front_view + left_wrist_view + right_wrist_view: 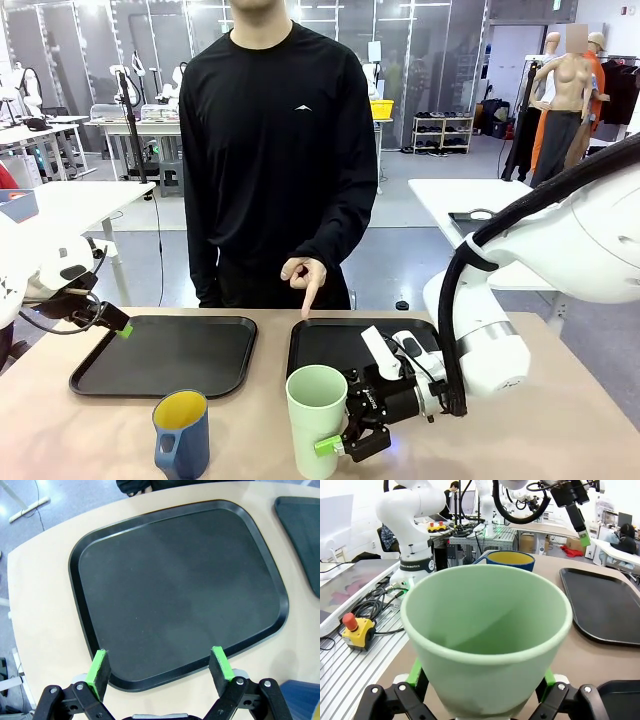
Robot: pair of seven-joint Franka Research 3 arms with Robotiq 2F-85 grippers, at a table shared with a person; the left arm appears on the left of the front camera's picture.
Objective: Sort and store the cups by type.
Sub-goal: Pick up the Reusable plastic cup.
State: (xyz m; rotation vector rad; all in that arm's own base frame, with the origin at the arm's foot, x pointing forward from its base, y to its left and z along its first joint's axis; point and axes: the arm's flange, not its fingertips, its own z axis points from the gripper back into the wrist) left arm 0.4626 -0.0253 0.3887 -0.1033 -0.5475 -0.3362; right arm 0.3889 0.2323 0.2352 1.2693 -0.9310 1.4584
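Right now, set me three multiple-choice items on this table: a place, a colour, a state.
1. The mint-green tumbler stands:
A. on the left tray
B. on the table, in front of the right tray
C. in the person's hand
2. The dark blue mug is inside:
A. yellow
B. white
C. red
3. The left claw is:
A. shut on the mug
B. shut, empty
C. open, empty
Key: 1 B, it stands on bare tabletop by that tray's rim; 2 A, yellow shows at its mouth; 3 C, its green pads stand apart with nothing between.
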